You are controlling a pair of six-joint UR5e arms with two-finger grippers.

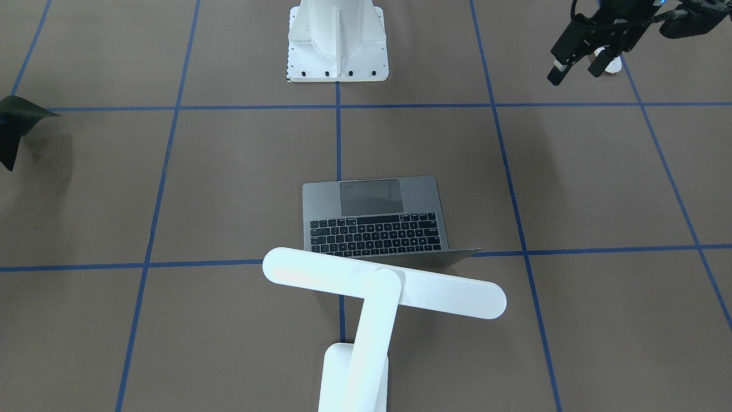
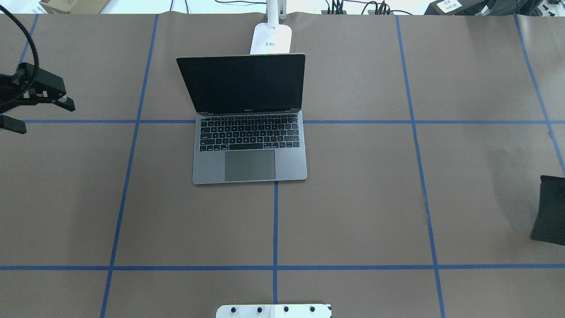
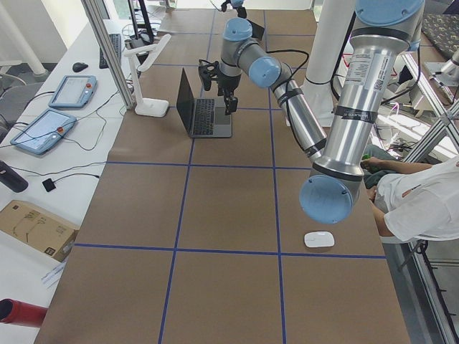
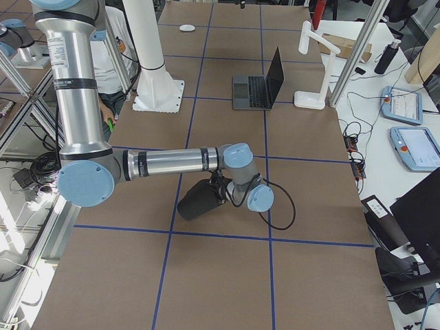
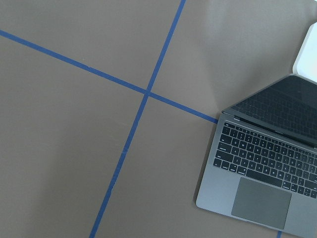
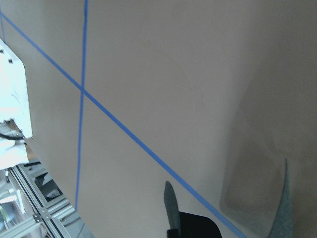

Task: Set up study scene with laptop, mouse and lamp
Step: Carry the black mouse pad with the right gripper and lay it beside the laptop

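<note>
The left gripper [image 1: 575,74] hangs above the table [image 2: 353,212] with its jaws spread and nothing between them. The laptop [image 2: 249,150] sits open, well off to those jaws' right, screen dark and keyboard toward the robot. The lamp [image 1: 382,290] stands just behind the lid, farther from the robot than both sets of jaws, its bar head over the lid's top edge. The mouse [image 3: 319,239] lies on the table well back from the left jaws, near the robot's side. The right gripper [image 4: 214,194] is clamped on a bent black pad [image 2: 549,210] held off the table, far to the laptop's right, though the jaws themselves are mostly hidden.
</note>
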